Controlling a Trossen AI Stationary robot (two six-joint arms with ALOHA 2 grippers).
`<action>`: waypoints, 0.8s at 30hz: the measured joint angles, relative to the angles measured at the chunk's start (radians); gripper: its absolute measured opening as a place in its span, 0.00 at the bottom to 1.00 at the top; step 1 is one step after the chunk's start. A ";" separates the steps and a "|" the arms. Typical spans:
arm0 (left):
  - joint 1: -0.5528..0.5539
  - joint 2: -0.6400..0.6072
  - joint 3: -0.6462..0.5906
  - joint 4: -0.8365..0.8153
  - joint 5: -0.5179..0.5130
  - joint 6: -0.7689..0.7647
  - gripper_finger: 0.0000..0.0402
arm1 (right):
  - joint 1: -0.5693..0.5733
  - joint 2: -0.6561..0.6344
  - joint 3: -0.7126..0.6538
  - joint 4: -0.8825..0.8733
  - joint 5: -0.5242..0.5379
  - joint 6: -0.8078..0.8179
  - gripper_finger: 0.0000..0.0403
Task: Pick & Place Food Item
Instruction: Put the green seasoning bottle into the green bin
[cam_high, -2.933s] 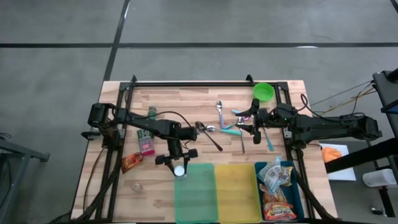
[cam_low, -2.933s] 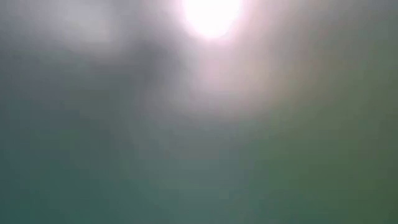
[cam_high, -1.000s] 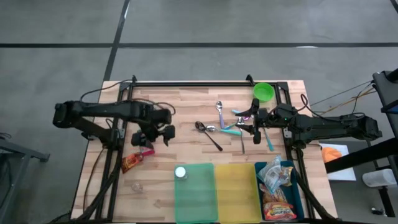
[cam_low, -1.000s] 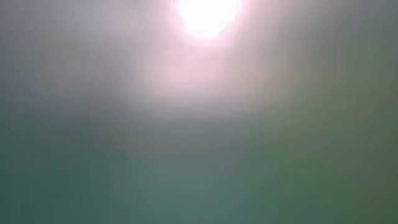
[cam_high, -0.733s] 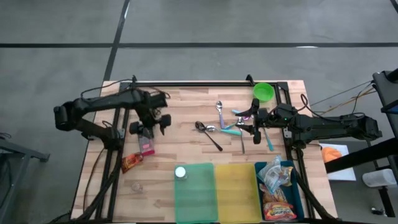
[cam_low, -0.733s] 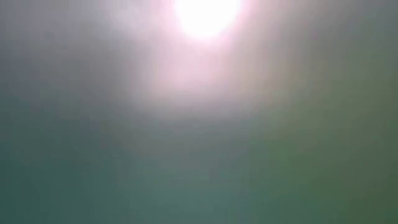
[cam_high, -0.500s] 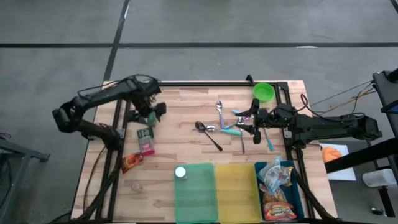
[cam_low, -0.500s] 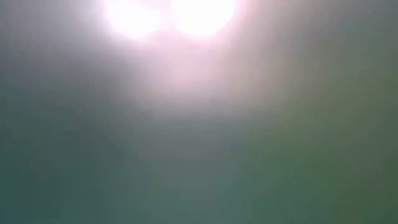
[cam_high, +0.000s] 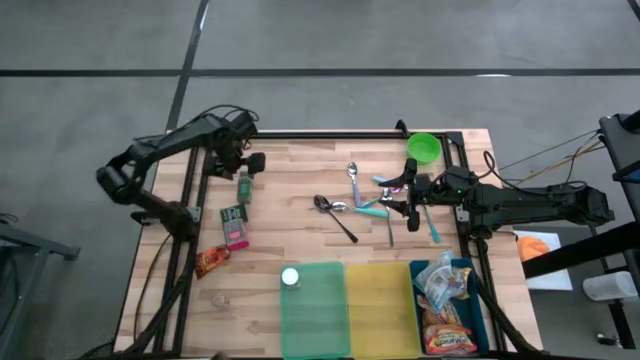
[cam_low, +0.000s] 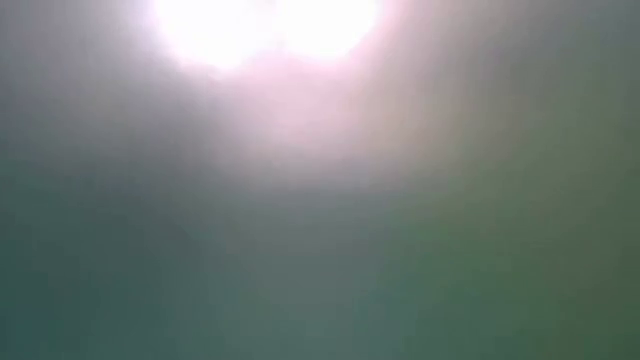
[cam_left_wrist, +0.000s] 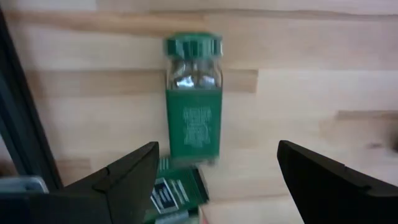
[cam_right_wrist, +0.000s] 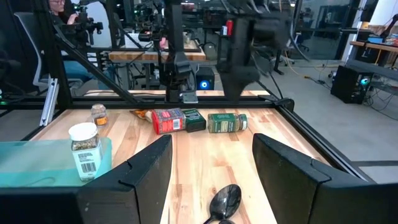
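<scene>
Where visible: wood table (cam_high: 300, 225), lab bkgd.

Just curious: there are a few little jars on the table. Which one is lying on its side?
The green-lidded spice jar lies on its side below the left arm's open fingers. The white-capped jar stands upright on the green bin.

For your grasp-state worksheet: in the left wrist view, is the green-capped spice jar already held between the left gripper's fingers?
No, the green-capped spice jar lies on the wooden table, beyond the open left gripper, untouched.

Overhead and both wrist views sharing green-capped jar (cam_high: 243, 186).
</scene>
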 joint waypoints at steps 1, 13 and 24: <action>0.008 0.036 0.016 -0.002 0.000 0.023 0.82 | 0.000 0.000 0.000 0.000 0.000 0.000 0.55; 0.136 0.382 0.297 -0.163 -0.011 0.267 0.82 | 0.000 0.000 0.000 0.000 0.000 0.000 0.55; 0.170 0.569 0.399 -0.248 0.017 0.317 0.82 | 0.000 0.000 0.000 0.000 0.000 0.000 0.55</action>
